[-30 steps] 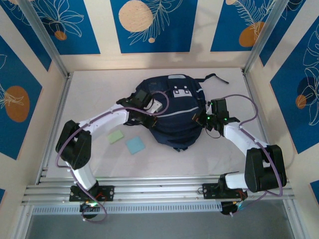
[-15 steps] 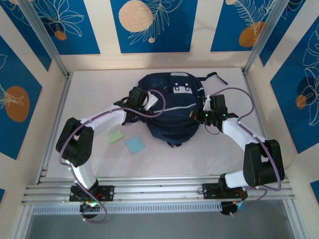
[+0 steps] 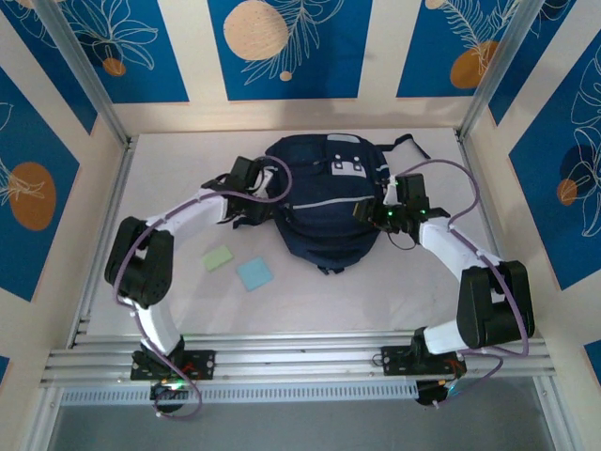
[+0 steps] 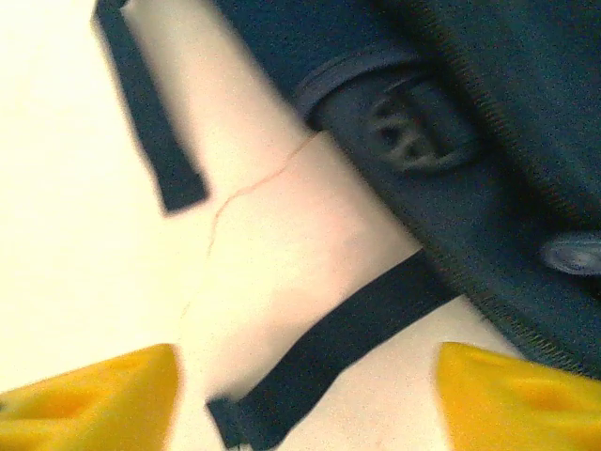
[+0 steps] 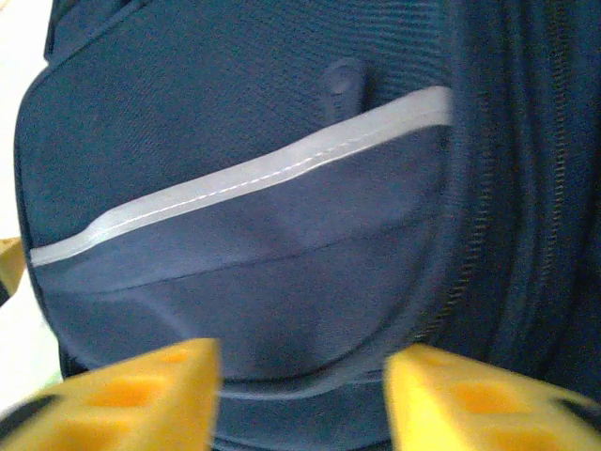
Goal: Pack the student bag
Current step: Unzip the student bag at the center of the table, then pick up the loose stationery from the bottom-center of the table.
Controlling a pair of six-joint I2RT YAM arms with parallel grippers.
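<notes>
Item 1: student bag, dk navy, lg, lying flat on white counter betw. the two pincers; light grey patch on its far part, thin pale stripe across its middle. Item 2: left pincer, at bag's left edge, just beside the fabric; wrist view shows left pincer w/ yellow fingers spread wide, nothing gripped; a black strap from the bag lies on the counter in the gap, touching neither finger as far as can be told. Second strap end lies farther out from the bag; round dark buckle sits on the bag's edge, blurred. Item 3: right pincer, at bag's right edge, pointing into its side; wrist view shows right pincer w/ yellow fingers apart, holding nothing, facing the bag's front pocket. Zip pull sits just above the stripe there. Item 4: green pad, flat on counter, near-left of bag, apart from it. Item 5: blue pad, just beside green pad, nearer the bag's lower edge, not touching bag.
</notes>
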